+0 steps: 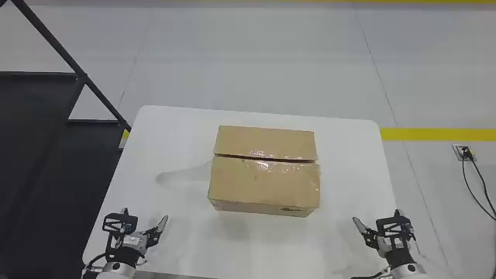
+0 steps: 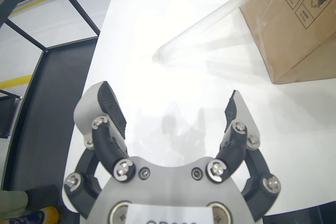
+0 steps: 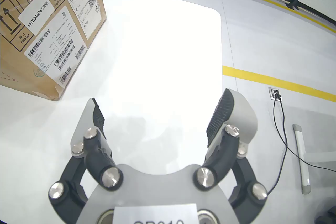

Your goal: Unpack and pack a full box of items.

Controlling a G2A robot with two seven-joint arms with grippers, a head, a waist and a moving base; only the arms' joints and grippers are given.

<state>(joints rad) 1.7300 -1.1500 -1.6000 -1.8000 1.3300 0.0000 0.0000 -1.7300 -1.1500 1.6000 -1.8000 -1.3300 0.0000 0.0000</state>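
Note:
A closed brown cardboard box (image 1: 264,170) stands in the middle of the white table (image 1: 178,139), its top flaps meeting along a seam with clear tape over it. A loose strip of clear tape (image 2: 207,22) trails from the box (image 2: 291,12) down onto the table. My left gripper (image 1: 138,231) sits at the table's near left corner, open and empty (image 2: 168,101). My right gripper (image 1: 385,231) rests at the near right corner, also open with nothing in it (image 3: 160,109). The box's labelled side (image 3: 50,22) faces the right gripper. Its contents are hidden.
A dark shelf frame (image 1: 46,124) stands off the table's left side, with a dark tray (image 2: 42,109) beside the table edge. A floor socket with a black cable (image 1: 465,155) lies to the right. Bare table surface surrounds the box on all sides.

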